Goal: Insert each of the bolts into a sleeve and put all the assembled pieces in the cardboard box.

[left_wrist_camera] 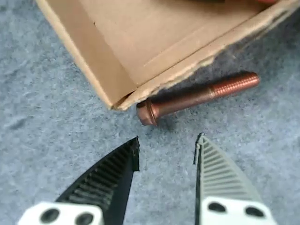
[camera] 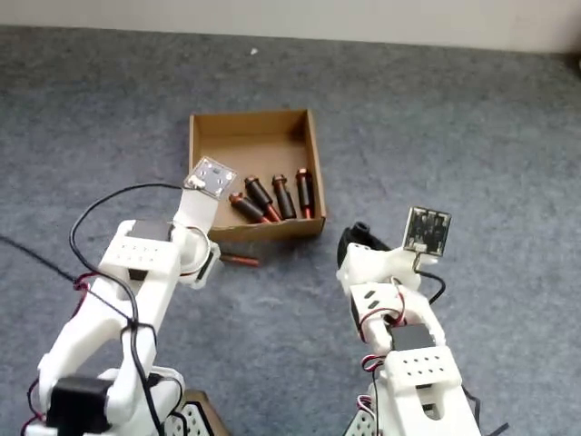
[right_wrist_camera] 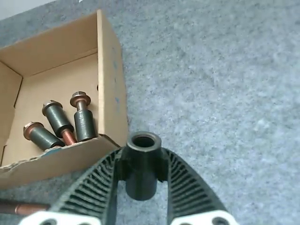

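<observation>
Grey carpet (camera: 454,118) beneath cardboard box (camera: 247,153)

The left arm (camera: 136,282) reaches forward from the near-left side with its wrist tipped downward. The left gripper (left_wrist_camera: 168,143) has its two ribbed fingers, one black and one pale, spread apart with nothing between them. The right arm (camera: 404,350) stands beside it, folded forward, and the right gripper (right_wrist_camera: 142,157) is closed around a dark sleeve (right_wrist_camera: 142,180), which sits clamped between both black fingers near their tips.

Four assemblies (camera: 283,196) — one bolt (left_wrist_camera: 197,96), one sleeve (right_wrist_camera: 142,164)
</observation>
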`<action>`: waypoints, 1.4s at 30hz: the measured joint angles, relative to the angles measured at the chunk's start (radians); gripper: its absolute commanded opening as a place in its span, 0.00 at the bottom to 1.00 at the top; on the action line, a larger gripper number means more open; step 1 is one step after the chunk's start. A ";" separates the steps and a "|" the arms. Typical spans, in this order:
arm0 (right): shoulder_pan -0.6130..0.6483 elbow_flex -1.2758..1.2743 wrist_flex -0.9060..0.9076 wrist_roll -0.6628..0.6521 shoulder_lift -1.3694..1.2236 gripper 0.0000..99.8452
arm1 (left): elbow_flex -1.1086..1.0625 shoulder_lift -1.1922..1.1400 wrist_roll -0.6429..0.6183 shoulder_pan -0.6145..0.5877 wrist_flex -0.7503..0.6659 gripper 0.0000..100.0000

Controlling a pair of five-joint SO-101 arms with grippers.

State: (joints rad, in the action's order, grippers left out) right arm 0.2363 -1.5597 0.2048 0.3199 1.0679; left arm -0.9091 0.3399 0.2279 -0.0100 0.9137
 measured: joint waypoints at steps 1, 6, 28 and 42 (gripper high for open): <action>0.000 0.000 0.000 0.000 0.000 0.00 | 0.000 -0.018 -0.002 -0.008 -0.020 0.19; 0.000 0.000 0.000 0.000 0.000 0.00 | 0.044 -0.112 -0.005 -0.054 -0.060 0.15; 0.000 0.000 0.000 0.000 0.000 0.00 | 0.115 -0.212 0.081 -0.012 -0.074 0.09; 0.000 -0.023 0.000 -0.002 0.002 0.00 | 0.115 -0.213 0.275 0.018 -0.074 0.01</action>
State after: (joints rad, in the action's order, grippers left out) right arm 0.2363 -1.5827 0.2048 0.3184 1.0694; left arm -0.7940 0.1266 0.5025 0.0084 0.8401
